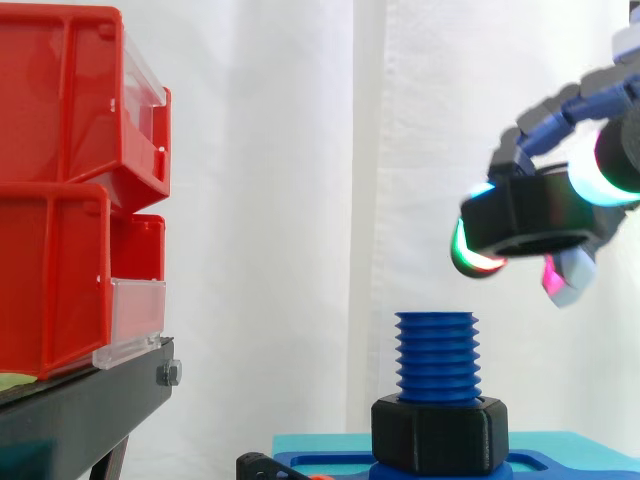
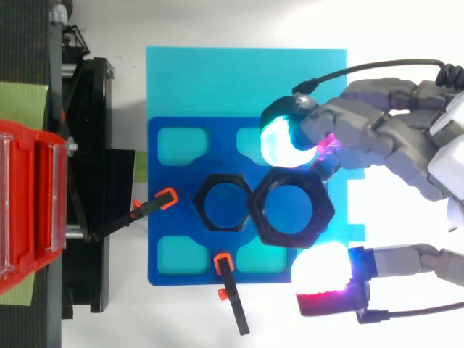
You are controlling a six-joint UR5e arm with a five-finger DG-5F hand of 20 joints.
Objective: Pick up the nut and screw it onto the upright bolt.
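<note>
At the back I see the plain white curtain. At the left are the stacked red plastic bins with clear front panels. They sit on the black metal stand.

On the white worktop lies a flat cyan board. On this board is a dark blue plate with rounded rectangular cut-outs.

The grey robot hand is at the right side in both views. Its fingers are curled around the loose black hexagonal nut. One pad glowing cyan presses on one side of it and one pad glowing white and red presses on the opposite side, so the nut is pinched firmly between them.

In the side view this nut is in the air and a little tilted. It is higher than the top of the upright blue threaded plastic bolt and to the right of it, not touching it. From above, its hole lies just beside the bolt and is not centred over it.

The bolt stands in the middle of the blue plate. A second black hexagonal nut sits around its foot.

Two small black clamps with orange tips sit at the left and lower edges of the plate.
</note>
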